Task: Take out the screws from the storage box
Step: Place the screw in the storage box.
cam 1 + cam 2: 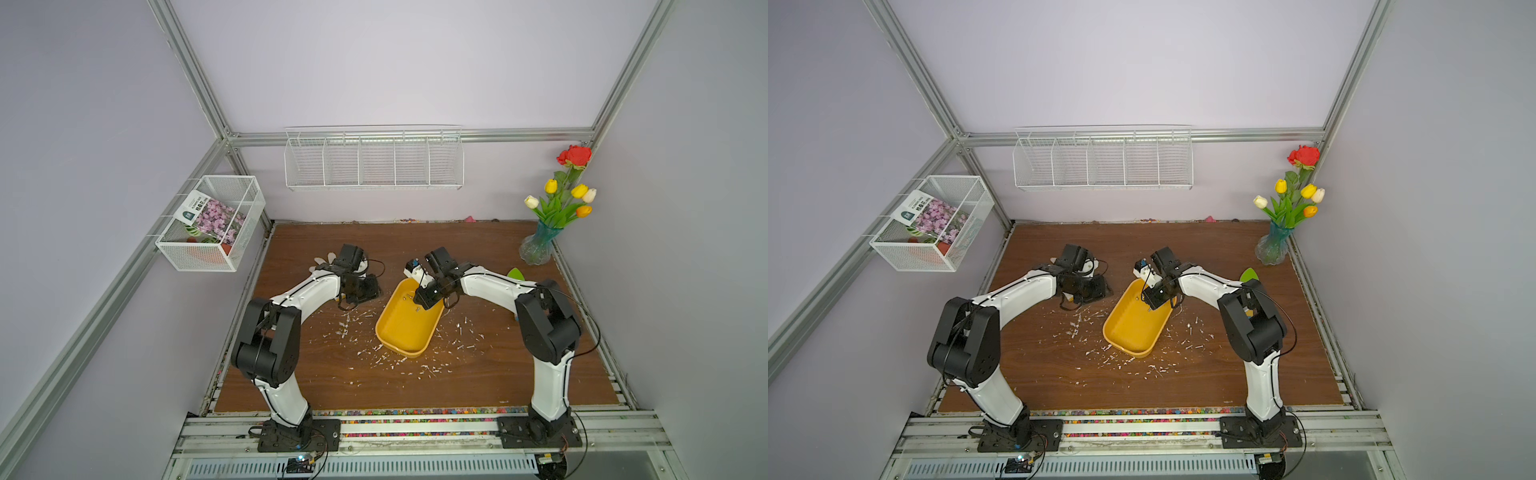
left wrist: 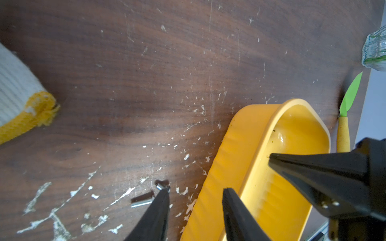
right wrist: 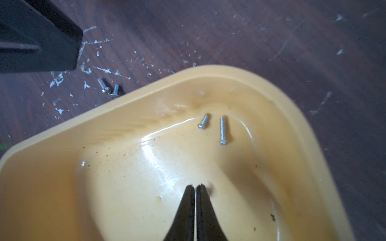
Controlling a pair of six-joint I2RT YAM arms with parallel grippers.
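Observation:
The yellow storage box (image 1: 405, 332) (image 1: 1133, 328) lies slanted at the table's middle. Two screws (image 3: 203, 122) (image 3: 223, 131) rest in its far corner. Two more screws (image 3: 102, 85) (image 2: 142, 202) lie on the wood just outside its wall. My right gripper (image 3: 195, 186) (image 1: 419, 307) reaches down into the box, its jaws pressed together with only a thin silvery sliver showing between them. My left gripper (image 2: 196, 189) (image 1: 372, 293) stands open astride the box's wall, one finger beside the outside screws, the other over the rim.
White flecks of debris (image 1: 345, 328) litter the wood around the box. A white glove with a yellow cuff (image 2: 18, 94) lies behind the left arm. A glass vase of flowers (image 1: 538, 249) stands back right, a green-tipped stick (image 2: 344, 133) near it. Wire baskets (image 1: 374, 162) hang on the walls.

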